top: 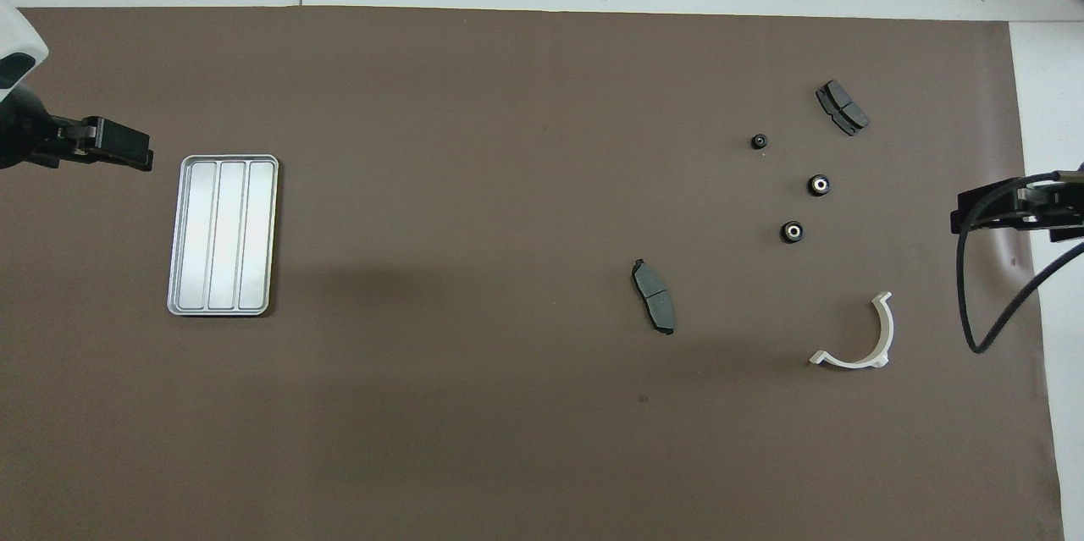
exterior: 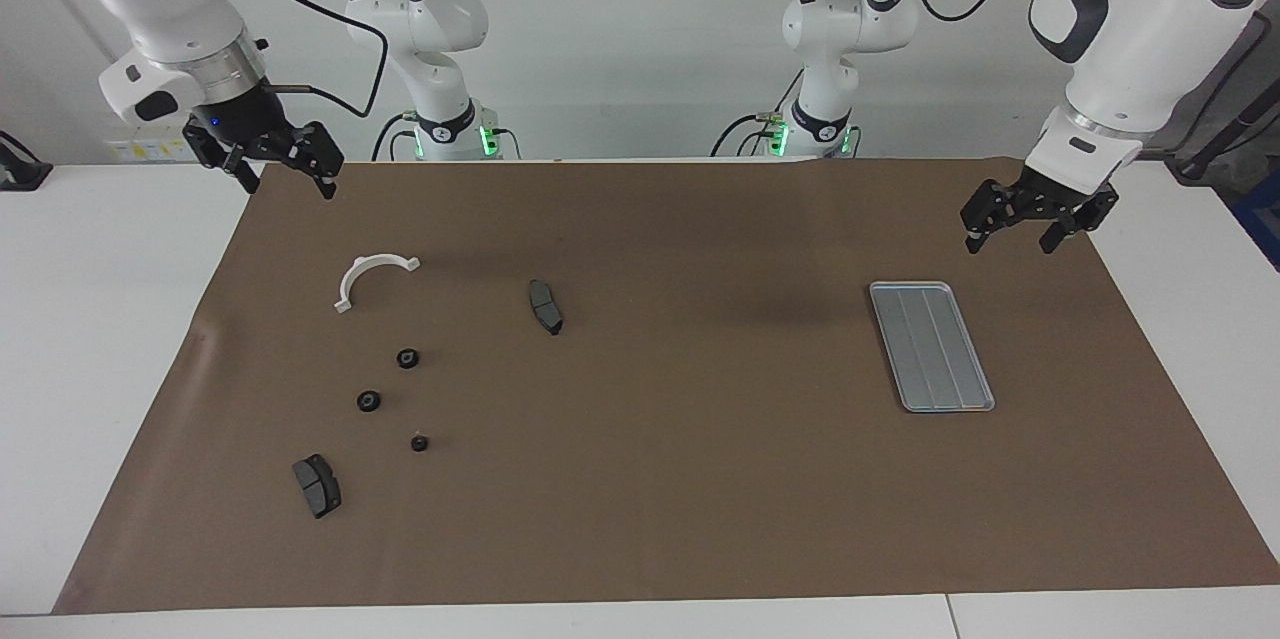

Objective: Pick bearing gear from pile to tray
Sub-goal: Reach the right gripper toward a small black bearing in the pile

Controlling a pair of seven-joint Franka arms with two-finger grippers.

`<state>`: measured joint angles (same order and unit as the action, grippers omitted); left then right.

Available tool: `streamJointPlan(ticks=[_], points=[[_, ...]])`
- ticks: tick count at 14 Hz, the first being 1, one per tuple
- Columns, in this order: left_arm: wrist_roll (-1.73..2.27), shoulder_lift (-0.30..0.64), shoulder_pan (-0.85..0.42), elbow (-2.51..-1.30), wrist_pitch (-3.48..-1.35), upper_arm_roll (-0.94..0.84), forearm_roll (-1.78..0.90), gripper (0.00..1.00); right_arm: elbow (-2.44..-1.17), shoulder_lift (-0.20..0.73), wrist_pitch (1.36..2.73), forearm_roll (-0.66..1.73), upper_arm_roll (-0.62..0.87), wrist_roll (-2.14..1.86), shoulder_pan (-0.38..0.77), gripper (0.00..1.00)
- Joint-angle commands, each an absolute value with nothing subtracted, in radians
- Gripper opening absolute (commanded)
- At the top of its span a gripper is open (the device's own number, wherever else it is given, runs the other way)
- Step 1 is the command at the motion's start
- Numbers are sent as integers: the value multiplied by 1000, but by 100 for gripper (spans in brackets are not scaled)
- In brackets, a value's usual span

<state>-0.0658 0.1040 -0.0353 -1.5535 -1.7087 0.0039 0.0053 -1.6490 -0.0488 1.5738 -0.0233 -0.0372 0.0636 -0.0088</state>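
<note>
The pile lies loose on the brown mat toward the right arm's end. It holds three small black gears (exterior: 407,358) (exterior: 369,401) (exterior: 419,442), seen from above at gears (top: 792,231) (top: 818,184) (top: 760,141). With them are two dark grey brake pads (exterior: 545,306) (exterior: 317,485) and a white half-ring bracket (exterior: 372,279). The silver ridged tray (exterior: 930,346) (top: 223,234) lies empty toward the left arm's end. My right gripper (exterior: 285,181) hangs open and empty over the mat's edge beside the pile. My left gripper (exterior: 1010,241) hangs open and empty over the mat's edge by the tray.
The brown mat (exterior: 700,479) covers most of the white table (exterior: 90,339). One brake pad (top: 654,295) lies apart from the other parts, toward the mat's middle. A black cable (top: 987,312) loops down from the right arm's wrist.
</note>
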Motion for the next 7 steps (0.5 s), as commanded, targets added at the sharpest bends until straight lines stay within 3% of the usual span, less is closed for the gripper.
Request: streamJointPlan(ticks=[1,7], points=[[-80,72,-38,-1592,-1715,9,-2,100,-1658,-60,1582,-29,-31,54,-18,100],[-80,72,-38,-1591,-1717,9,-2,100,-1680,-64,1598,-23,-31,54,-15,100]])
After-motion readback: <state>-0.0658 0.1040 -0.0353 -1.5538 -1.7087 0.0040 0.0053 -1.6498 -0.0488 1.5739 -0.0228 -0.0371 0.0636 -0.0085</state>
